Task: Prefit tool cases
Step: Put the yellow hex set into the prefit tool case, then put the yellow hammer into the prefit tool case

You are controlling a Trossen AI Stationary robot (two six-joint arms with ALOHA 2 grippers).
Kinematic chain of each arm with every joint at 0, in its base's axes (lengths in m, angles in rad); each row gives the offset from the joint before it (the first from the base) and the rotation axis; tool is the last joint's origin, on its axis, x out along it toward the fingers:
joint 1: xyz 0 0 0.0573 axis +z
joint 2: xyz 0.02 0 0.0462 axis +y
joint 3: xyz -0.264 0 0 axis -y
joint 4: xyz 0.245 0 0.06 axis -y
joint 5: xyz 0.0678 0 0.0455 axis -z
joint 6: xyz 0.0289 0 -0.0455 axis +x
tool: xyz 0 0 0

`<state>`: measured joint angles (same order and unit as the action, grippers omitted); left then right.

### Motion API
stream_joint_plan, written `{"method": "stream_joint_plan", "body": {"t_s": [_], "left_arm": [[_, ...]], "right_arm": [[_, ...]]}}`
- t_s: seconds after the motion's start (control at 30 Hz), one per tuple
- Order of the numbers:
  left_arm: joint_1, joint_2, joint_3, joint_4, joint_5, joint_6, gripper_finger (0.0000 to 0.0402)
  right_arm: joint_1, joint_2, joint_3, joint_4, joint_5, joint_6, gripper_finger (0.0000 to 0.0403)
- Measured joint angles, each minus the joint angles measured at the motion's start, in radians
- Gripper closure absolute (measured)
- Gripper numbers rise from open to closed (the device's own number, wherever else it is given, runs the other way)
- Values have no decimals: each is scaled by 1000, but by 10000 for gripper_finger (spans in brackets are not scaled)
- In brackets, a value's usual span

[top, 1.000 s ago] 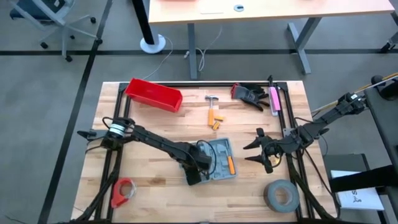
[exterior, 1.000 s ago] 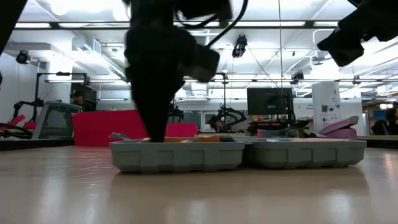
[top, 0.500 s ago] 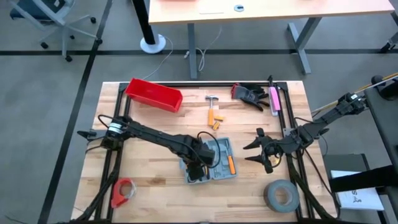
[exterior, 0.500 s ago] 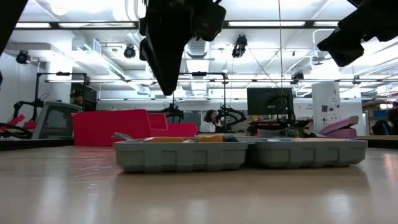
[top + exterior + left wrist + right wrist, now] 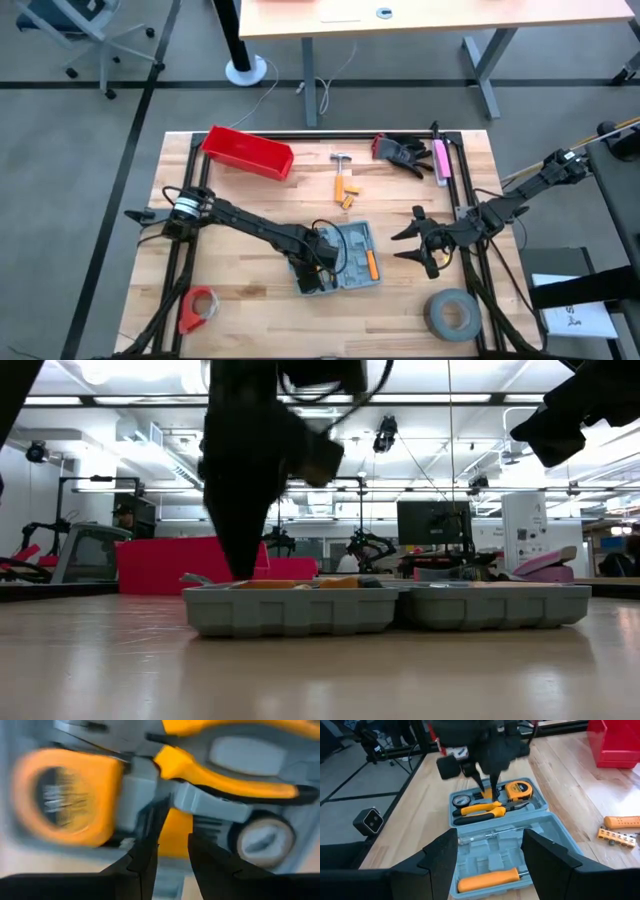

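Nearest, grey tape roll (image 5: pixel 452 314): lies flat on the table's (image 5: pixel 250 300) front right part, beside the red tape holder's (image 5: pixel 196 308) opposite corner.
Tool case (image 5: pixel 340 257): open flat at the table's centre front; orange tape measure (image 5: pixel 520 788), orange-handled pliers (image 5: pixel 482 810), black tape roll and an orange handle (image 5: pixel 490 880) sit in its recesses — no readable brand; the tape measure's label is blurred.
Left gripper (image 5: pixel 172 827): down over the case's left half, fingers narrowly apart with nothing visibly between them, tips at the recess between tape measure and pliers.
Right gripper (image 5: pixel 415 245): hovers just right of the case, fingers spread wide, holding nothing.
Farther back: small hammer (image 5: pixel 341 158), loose orange pieces (image 5: pixel 344 192), black glove (image 5: pixel 400 152), pink tool (image 5: pixel 440 160).
Farthest, red bin (image 5: pixel 247 152): far left corner — no writing legible.
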<state>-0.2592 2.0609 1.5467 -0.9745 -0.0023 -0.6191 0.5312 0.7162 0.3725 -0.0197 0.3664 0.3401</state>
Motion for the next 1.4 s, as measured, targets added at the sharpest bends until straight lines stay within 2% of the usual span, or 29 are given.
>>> {"method": "stream_joint_plan", "body": {"t_s": [0.1, 0.27, 0.4, 0.6, 0.8, 1.2, 1.4], "left_arm": [[0, 0, -102, 123, 43, -17, 287], [2, -7, -153, 145, 90, -53, 287], [0, -13, -88, 91, 57, -41, 287], [3, -3, 85, -43, -61, 8, 287], [2, -2, 186, -108, -86, 2, 287], [4, 14, 199, -121, -80, -38, 288], [29, 27, 198, -112, -146, -114, 288]], "right_arm": [[1, 0, 0, 0, 0, 0, 204], [1, 0, 0, 1, 0, 0, 204], [1, 0, 0, 1, 0, 0, 204], [1, 0, 0, 1, 0, 0, 204], [1, 0, 0, -2, 0, 0, 204], [1, 0, 0, -9, 0, -1, 204], [1, 0, 0, -8, 1, -3, 204]]}}
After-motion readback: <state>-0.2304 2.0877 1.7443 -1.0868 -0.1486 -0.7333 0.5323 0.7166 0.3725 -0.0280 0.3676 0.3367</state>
